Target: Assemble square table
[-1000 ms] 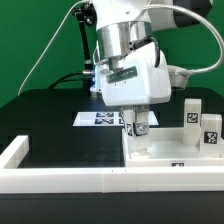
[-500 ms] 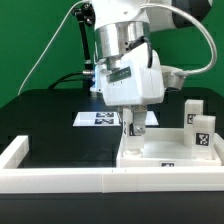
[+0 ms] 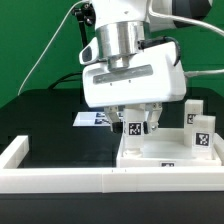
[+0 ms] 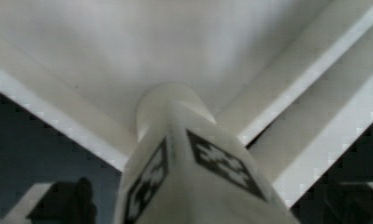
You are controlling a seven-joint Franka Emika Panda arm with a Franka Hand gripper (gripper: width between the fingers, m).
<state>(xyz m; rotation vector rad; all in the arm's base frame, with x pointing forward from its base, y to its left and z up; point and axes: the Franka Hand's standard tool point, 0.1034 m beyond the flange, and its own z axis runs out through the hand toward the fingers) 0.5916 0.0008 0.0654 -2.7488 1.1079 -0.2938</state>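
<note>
— Judging by its look, would the leg (image 3: pixel 134 127) be awkward for the arm to handle?

— Probably not. It reads as a stiff, light plastic block, smooth enough to slip, so the flat tagged faces near its upper end seem the best hold. The gripper (image 3: pixel 138 124) appears open around it, the leg standing upright between the fingers over the square tabletop (image 3: pixel 165 152), toward that slab's far edge.

— And the other legs?

— Two more legs (image 3: pixel 199 126) stand along the slab's side on the exterior view's right, well apart from the gripper.

— What does the wrist view add?

— Only the released leg (image 4: pixel 192 160) close up, tags on two faces, against the white slab (image 4: pixel 201 50). The fingertips barely show there; only the exterior view gives the layout, including the marker board (image 3: pixel 97 118) behind.
</note>
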